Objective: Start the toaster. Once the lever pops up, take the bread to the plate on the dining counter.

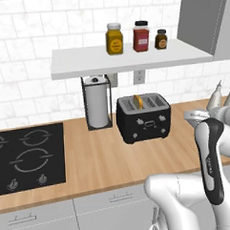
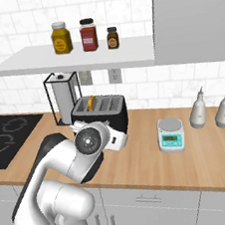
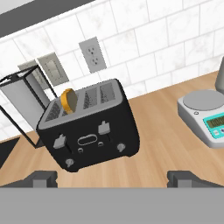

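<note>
At the far left of the left base view a black cooktop [image 1: 23, 157] is cut off by the frame edge, its knobs small and blurred. Right of it, at the back of the wooden tabletop [image 1: 95, 161], a paper towel stand [image 1: 97, 102] sits partly under the white shelf [image 1: 128, 59]. Just beside the stand, near the frame's centre, is the toaster [image 1: 144, 118], with the bread [image 1: 139, 101] poking from its second slot from the left (only an orange-tan edge shows, so its shape is hard to judge). The lever [image 3: 104, 127] is clearer in the hand view, a grey tab high on the front face; a second tab sits to its left. On the shelf stand three jars [image 1: 140, 36], labels unreadable.

In the right base view the robot's arm covers the toaster's lower front. Further right are a small scale [image 2: 170, 134] and two grey bottles [image 2: 211, 109]; in the left base view the bottles are half hidden behind the arm at the right edge.

The claw [image 3: 113, 177] is spread wide and holds nothing, its tips at the bottom of the hand view, well short of the toaster.
</note>
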